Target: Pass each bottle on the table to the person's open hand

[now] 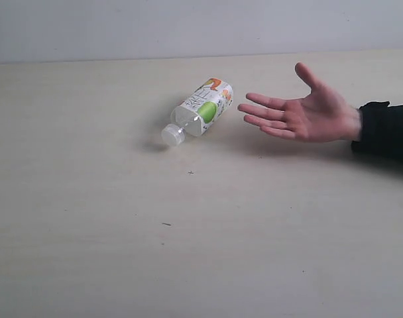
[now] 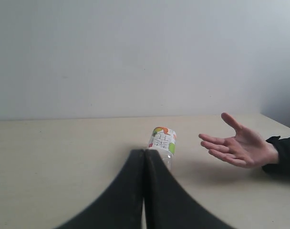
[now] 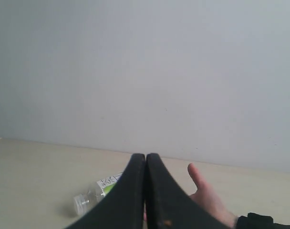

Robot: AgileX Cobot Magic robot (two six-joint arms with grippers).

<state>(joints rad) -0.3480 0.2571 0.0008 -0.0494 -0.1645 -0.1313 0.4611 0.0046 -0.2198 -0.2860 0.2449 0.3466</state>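
One white-capped bottle [image 1: 199, 109] with a green-and-white label lies on its side on the cream table [image 1: 188, 238], its cap pointing away from the person's open hand [image 1: 301, 112]. That hand hovers palm up just right of the bottle, with a black cuff. The left wrist view has the bottle [image 2: 163, 141] behind my left gripper [image 2: 144, 151], which is shut and empty, and the hand [image 2: 240, 147]. My right gripper [image 3: 146, 156] is shut and empty too, with the bottle [image 3: 95, 195] and the hand [image 3: 209, 198] beyond it. Neither gripper appears in the exterior view.
A plain pale wall [image 1: 188, 26] rises behind the table's far edge. A few tiny dark specks [image 1: 166, 224] dot the tabletop.
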